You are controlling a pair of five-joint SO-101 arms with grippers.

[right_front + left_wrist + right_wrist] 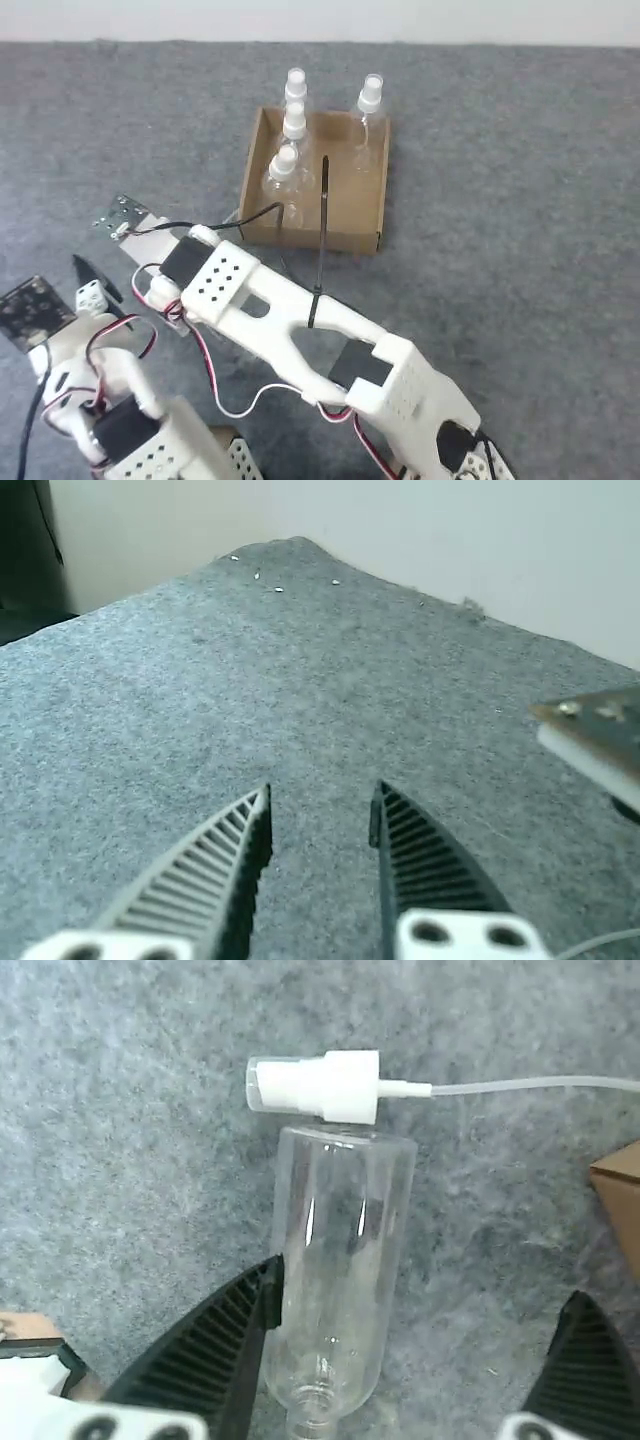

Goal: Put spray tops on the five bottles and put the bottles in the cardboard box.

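Bottle (340,1260) lies uncapped, spray top (315,1085) loose beside it; likely the last capping. Right end effector (425,1288) spread astride it, left end effector (322,788) spread, empty. Next: pinch bottle.

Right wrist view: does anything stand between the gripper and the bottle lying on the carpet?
Nothing visible does. The right gripper is open, and the bottle lies on the carpet between its fingers, close to one. The loose spray top lies beyond the bottle's base, out of the way.

Clear bottle (340,1260), white spray top (320,1085), grey carpet (120,1160)
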